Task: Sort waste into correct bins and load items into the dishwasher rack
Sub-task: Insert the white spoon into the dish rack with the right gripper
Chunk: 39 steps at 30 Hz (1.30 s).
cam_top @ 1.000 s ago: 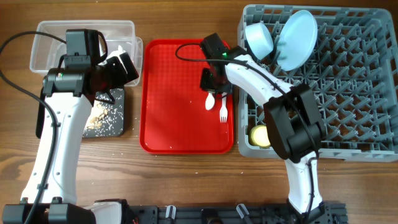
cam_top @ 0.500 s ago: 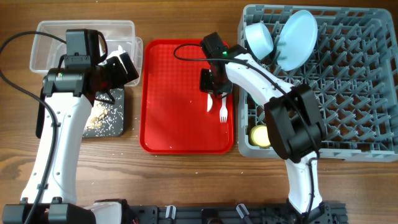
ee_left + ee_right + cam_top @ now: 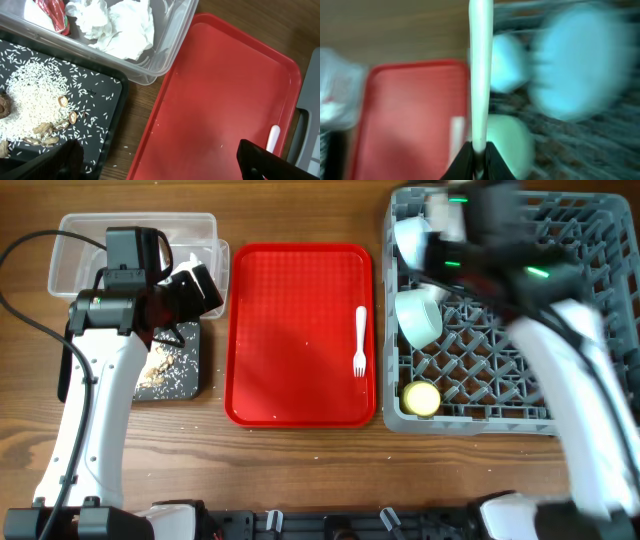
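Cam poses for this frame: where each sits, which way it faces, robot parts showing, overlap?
Overhead: above the table, facing straight down; red tray, rack, left arm, blurred right arm.
Left wrist: on the left arm, looking down at clear tub, black tray, red tray; open jaws at bottom corners.
Right wrist: blurred, looking along shut jaws holding a white utensil toward tray and rack.
Shared: red tray in all three.

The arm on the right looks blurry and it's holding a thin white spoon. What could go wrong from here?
1. The spoon is pinched only at one end by the right end effector, and the blur suggests fast motion, so it might slip or swing loose.
2. The rack is an open lattice, so a thin spoon could drop through or wedge between pegs.
3. The fork lies flat on the red tray, which is probably awkward to grasp.
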Each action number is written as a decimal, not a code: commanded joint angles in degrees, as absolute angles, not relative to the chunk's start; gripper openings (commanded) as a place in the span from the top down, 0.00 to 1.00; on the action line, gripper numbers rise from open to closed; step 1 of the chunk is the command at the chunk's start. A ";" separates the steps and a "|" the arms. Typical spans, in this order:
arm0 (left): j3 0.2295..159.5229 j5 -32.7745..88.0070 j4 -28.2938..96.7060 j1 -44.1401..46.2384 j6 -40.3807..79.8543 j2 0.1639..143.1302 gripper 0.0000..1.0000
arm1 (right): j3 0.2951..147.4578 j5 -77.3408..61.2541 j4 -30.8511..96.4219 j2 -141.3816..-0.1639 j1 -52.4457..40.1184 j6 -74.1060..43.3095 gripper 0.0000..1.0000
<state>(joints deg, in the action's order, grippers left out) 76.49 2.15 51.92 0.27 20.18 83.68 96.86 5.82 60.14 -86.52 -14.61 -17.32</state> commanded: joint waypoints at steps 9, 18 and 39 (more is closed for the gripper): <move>77.12 1.41 51.96 0.47 19.70 83.68 0.00 | 84.79 16.69 65.30 -85.06 -3.97 -8.25 0.96; 77.12 1.41 51.96 0.47 19.73 83.68 0.00 | 68.75 11.51 54.35 -85.43 -3.90 -7.49 0.89; 77.12 1.41 51.96 0.47 19.73 83.68 0.00 | 78.32 -31.27 44.95 -83.07 -5.91 -9.34 0.35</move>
